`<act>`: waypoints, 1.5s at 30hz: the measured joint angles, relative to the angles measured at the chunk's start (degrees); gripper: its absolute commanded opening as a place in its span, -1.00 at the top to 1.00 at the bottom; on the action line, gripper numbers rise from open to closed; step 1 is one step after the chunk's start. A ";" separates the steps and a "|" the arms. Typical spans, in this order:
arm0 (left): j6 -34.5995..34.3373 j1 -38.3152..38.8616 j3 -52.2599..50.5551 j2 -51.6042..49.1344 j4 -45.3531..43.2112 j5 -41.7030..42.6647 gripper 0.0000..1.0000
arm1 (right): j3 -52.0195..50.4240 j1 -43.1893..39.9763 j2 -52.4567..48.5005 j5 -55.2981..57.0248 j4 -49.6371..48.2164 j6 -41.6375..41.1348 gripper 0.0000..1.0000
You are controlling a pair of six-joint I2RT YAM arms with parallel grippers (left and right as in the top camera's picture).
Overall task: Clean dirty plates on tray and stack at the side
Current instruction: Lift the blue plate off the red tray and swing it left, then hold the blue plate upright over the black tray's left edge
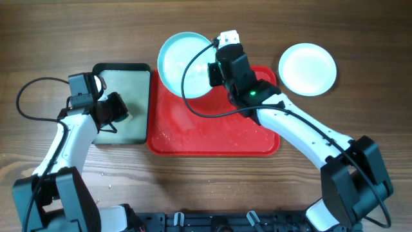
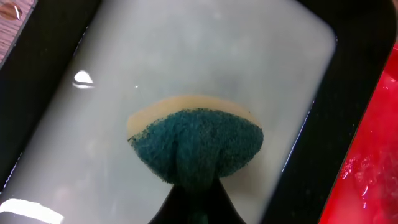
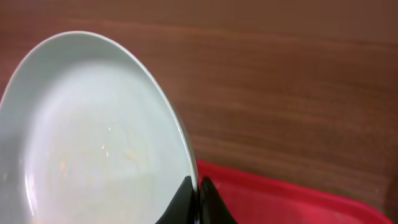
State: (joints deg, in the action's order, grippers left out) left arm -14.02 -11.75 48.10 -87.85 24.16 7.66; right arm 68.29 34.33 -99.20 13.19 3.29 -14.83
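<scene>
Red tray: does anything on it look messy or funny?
Yes. Wet drops are splashed over the red tray, and the pale blue plate, pinched by the right gripper, sticks out past its back corner.

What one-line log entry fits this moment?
left gripper: shut on sponge over black-rimmed tray | right gripper: shut on aqua plate rim, over red tray edge | white plate: on table

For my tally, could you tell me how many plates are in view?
2. One plate is held by the right gripper over the tray's far edge; the other plate lies on the table further right. Another may hide beneath it.
</scene>
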 measured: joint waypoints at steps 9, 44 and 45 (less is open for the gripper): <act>-0.37 0.00 0.00 0.00 1.57 -4.22 0.92 | 0.22 9.27 -2.84 2.36 -14.82 -0.26 0.91; -5.68 -2.29 -0.04 0.00 2.73 -9.27 0.92 | 0.52 22.75 -19.76 0.79 -63.84 85.88 0.91; -5.68 -2.29 -0.04 0.00 2.73 -9.27 0.92 | 0.52 22.75 -19.76 0.83 -63.84 85.11 0.91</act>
State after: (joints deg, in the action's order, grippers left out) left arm -19.70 -14.04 48.05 -87.85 26.89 -1.61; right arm 68.82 57.08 -118.96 14.02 -60.55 70.28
